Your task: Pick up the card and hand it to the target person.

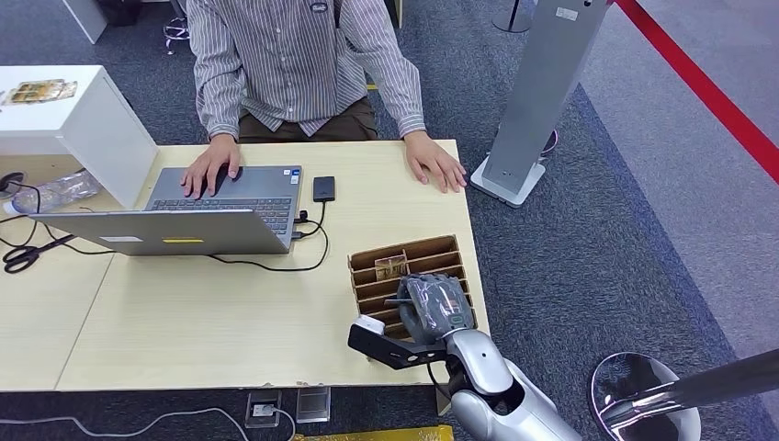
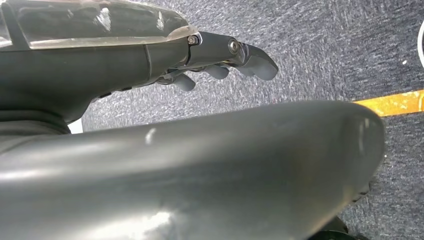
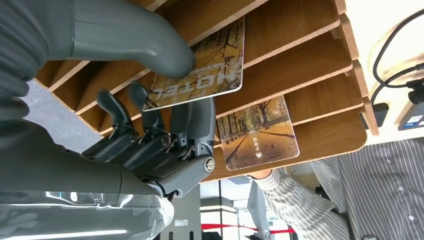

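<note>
Here right robot hand (image 3: 150, 125) pinches glossy rectangular card (image 3: 205, 67) in slatted wooden rack (image 3: 300, 60); left robot hand (image 2: 220, 60) curled, empty

Card (image 3: 207, 65) under right hand (image 3: 150, 135) thumb: "HOTEL" printed, reads upside down in right wrist view. Second card (image 3: 257, 132) in next slot: small Chinese characters, too small to read. Shirt chest logo illegible.

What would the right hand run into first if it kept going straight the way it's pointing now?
Probably the wooden card rack: the right hand already pinches a hotel card in a slot, so the slats lie directly ahead, then the second card. Depth is unclear.
</note>
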Controlling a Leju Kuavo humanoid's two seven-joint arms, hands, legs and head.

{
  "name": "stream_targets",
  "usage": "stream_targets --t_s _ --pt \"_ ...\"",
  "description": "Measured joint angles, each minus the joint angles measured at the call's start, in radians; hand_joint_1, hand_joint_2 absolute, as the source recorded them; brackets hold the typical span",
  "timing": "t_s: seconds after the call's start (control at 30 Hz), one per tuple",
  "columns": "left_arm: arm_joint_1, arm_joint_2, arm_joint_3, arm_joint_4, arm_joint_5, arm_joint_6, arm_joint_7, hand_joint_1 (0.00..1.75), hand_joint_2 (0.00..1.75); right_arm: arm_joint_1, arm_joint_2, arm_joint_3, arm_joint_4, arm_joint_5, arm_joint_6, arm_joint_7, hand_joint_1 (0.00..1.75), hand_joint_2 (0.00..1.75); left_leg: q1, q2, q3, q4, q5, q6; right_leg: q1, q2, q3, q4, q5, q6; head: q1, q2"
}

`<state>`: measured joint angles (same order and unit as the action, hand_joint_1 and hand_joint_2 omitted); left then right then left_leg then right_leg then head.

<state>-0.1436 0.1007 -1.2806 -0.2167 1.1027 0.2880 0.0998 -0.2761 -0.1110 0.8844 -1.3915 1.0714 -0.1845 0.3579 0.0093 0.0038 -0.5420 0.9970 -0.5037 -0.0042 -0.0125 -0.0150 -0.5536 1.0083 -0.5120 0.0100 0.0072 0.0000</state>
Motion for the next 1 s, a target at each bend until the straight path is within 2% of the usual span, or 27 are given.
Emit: stream_targets --t_s 0.07,0.23,0.4,0.47,0.67,0.83,1.0 --pt "0.000 0.000 0.000 0.000 0.002 -0.022 -0.003 0.00 0.00 0.000 0.000 -0.001 0.001 -0.001 -0.004 0.000 1.75 1.75 0.000 0.000 0.000 0.000 0.000 0.000 0.000 0.000 0.000 0.000 0.000 0.000 0.000 0.000" --pt "-0.001 0.000 0.000 0.000 0.002 -0.084 -0.023 0.00 0.00 0.003 0.000 -0.009 0.003 -0.001 -0.019 -0.005 1.75 1.75 0.000 0.000 0.000 0.000 0.000 0.000 0.000 0.000 0.000 0.000 0.000 0.000 0.000 0.000" --pt "-0.003 0.001 0.000 0.000 0.003 -0.069 -0.028 0.00 0.00 0.008 0.000 -0.015 0.003 -0.011 -0.053 -0.021 1.75 1.75 0.000 0.000 0.000 0.000 0.000 0.000 0.000 0.000 0.000 0.000 0.000 0.000 0.000 0.000" --pt "-0.003 0.001 0.000 0.000 0.004 -0.056 -0.017 0.00 0.00 0.008 0.000 -0.022 -0.003 -0.055 -0.072 -0.042 1.75 1.75 0.000 0.000 0.000 0.000 0.000 0.000 0.000 0.000 0.000 0.000 0.000 0.000 0.000 0.000" --pt "0.000 0.002 0.000 0.000 0.009 -0.048 -0.016 0.00 0.00 -0.017 -0.010 -0.066 -0.074 -0.299 -0.083 -0.117 1.75 1.75 0.000 0.000 0.000 0.000 0.000 0.000 0.000 0.000 0.000 0.000 0.000 0.000 0.000 0.000" --pt "0.007 0.003 0.000 0.000 0.020 -0.045 -0.016 0.00 0.00 -0.075 -0.041 -0.090 -0.166 -0.409 -0.068 -0.128 1.75 1.75 0.000 0.000 0.000 0.000 0.000 0.000 0.000 0.000 0.000 0.000 0.000 0.000 0.000 0.000" --pt "0.010 0.004 0.000 0.000 0.022 -0.041 -0.014 0.00 0.00 -0.145 -0.059 -0.091 -0.212 -0.454 -0.067 -0.139 1.75 1.75 0.000 0.000 0.000 0.000 0.000 0.000 0.000 0.000 0.000 0.000 0.000 0.000 0.000 0.000"
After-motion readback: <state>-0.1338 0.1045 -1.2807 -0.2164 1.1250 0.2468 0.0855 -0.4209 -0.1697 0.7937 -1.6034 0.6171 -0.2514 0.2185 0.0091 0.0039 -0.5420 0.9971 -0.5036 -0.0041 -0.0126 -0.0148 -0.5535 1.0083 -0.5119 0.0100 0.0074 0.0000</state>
